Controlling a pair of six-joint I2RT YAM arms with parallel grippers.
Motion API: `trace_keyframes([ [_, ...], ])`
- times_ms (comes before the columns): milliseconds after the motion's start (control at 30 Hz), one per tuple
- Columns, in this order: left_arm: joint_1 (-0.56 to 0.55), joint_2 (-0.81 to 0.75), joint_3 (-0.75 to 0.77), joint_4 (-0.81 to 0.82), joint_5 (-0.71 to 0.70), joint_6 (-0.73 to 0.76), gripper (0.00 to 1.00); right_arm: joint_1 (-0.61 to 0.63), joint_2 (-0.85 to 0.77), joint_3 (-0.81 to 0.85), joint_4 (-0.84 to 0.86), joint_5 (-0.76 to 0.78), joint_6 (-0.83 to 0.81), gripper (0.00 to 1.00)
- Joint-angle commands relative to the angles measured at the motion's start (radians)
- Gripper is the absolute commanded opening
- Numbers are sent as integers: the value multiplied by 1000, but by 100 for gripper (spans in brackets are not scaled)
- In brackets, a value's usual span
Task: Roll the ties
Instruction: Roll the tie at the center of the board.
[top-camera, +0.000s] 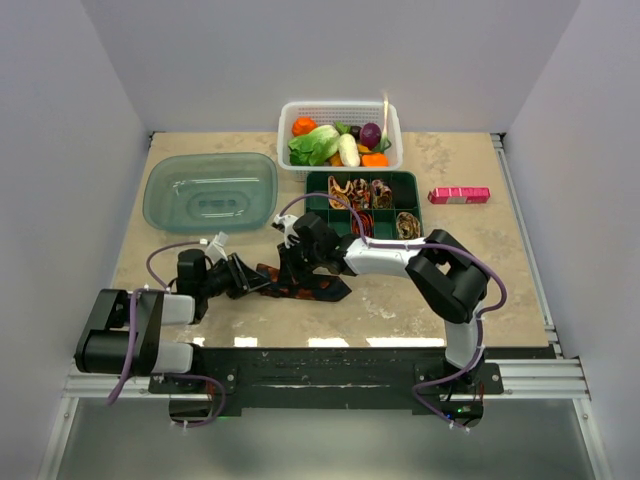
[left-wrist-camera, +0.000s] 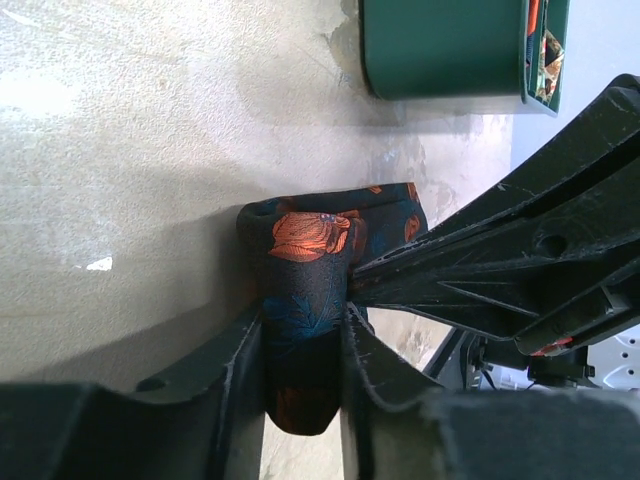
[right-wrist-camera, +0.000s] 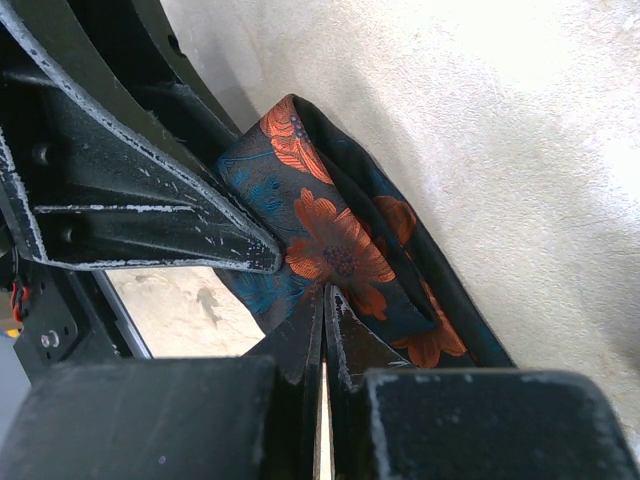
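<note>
Desk (top-camera: 480, 280): beige top with a mottled, stone-like pattern and a slightly glossy finish.
Back wall (top-camera: 330, 60): plain pale grey-white panel standing at the far edge of the desk.
Side walls: left panel (top-camera: 60, 150) and right panel (top-camera: 590, 150), same plain finish, enclosing the desk.
Rail (top-camera: 540, 378): aluminium profile running along the near edge.
Floor (top-camera: 320, 450): dim grey-green area below the rail.
Light: diffuse, from above, with bright patches on the near strip of the desk and soft shadows.
</note>
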Motion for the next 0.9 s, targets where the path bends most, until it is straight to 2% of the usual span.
trace_keyframes([
  [0,-15,-32,9,27,27,-7,20,5,34,15,-39,46,-17,0],
  [167,-23,-58,50,-85,-5,45,15,6,28,24,-42,46,-15,0],
  [400,-70,-140,242,-552,-221,205,14,5,13,43,-50,45,-17,0],
  [667,-132,-153,355,-767,-418,249,14,5,-27,34,-53,63,-19,0],
  [867,-171,-159,407,-847,-519,260,14,5,-42,29,-54,71,-17,0],
])
